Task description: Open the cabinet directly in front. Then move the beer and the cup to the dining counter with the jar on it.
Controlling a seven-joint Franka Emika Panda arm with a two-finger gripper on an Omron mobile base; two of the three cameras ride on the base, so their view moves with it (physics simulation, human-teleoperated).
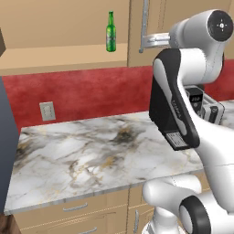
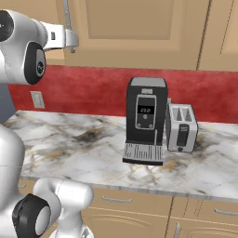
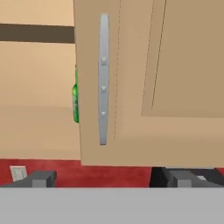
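The cabinet is the tan upper wall unit; its left bay shows an open shelf, and the right door is closed. On that shelf stands the green beer, whose edge peeks out as a green sliver behind the door. My gripper is open, level with the lower end of the door's silver bar handle, close to it and holding nothing. From the right base view the gripper sits in front of the handle's lower part. The cup, the dining counter and the jar are out of view.
Below the cabinet runs a marble worktop against the red wall, with tan drawers under it. A black coffee machine and a silver toaster stand on it to the right. A wall outlet and a dark grey panel are left.
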